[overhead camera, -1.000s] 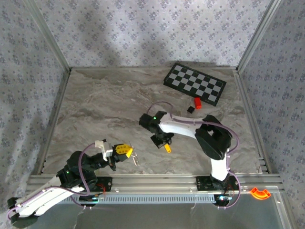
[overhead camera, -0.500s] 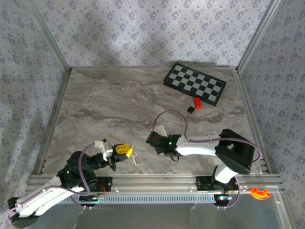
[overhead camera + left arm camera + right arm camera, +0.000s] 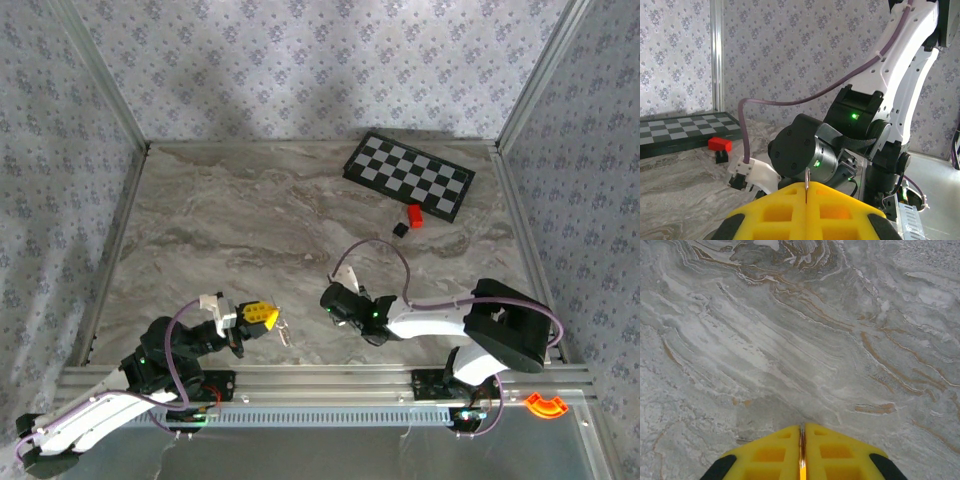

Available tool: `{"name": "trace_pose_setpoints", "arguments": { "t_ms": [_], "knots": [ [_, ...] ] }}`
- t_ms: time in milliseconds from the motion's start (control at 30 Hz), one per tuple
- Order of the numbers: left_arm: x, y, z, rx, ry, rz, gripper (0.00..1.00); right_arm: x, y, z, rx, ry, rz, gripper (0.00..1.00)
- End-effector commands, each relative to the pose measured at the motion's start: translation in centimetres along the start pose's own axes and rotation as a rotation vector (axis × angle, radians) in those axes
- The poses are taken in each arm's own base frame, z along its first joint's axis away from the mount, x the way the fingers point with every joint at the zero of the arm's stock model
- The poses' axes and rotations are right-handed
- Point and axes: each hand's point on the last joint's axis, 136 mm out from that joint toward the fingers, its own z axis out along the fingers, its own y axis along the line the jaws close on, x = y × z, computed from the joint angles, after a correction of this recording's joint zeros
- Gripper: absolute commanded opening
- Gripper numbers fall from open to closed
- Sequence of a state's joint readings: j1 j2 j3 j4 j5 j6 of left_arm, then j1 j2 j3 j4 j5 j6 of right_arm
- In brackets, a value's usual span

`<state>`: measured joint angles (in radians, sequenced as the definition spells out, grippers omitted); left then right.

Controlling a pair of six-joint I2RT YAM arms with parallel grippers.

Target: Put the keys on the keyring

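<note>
turning low over mid-table, the right gripper is well below the left gripper; a key seems pinched in the first, the keyring is pinched in the second, so threading is readied.

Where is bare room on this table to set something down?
Free: the far-left marble, between the left wall and the checkerboard. Crowded: beside the red block and black block, and the near edge around the left arm and right arm.

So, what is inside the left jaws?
A thin metal sliver sticks up between the shut yellow pads. The pads cover the rest, so I cannot tell whether it is key or ring.
</note>
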<state>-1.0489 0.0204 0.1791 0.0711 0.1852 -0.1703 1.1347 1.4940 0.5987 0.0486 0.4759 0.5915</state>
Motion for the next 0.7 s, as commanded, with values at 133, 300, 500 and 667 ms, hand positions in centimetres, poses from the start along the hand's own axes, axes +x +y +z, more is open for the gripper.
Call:
{"name": "trace_pose_setpoints", "arguments": {
  "t_ms": [133, 300, 500, 667],
  "knots": [
    [-2.1, -0.1, -0.3, -0.005, -0.076, 0.008, 0.00, -0.8, -1.0, -1.6, 0.012, -0.029, 0.063, 0.23],
    [-2.1, -0.1, -0.3, -0.003, -0.076, 0.007, 0.00, -1.6, -2.4, -4.1, 0.039, 0.031, 0.070, 0.35],
    [-2.1, -0.2, -0.3, 0.001, -0.078, 0.005, 0.00, -1.6, -5.2, -6.9, 0.082, 0.332, 0.113, 0.41],
    [-2.2, -0.4, -0.3, 0.011, -0.077, 0.007, 0.00, -2.6, -5.8, -7.8, 0.027, 0.545, 0.243, 0.50]
  ]
}}
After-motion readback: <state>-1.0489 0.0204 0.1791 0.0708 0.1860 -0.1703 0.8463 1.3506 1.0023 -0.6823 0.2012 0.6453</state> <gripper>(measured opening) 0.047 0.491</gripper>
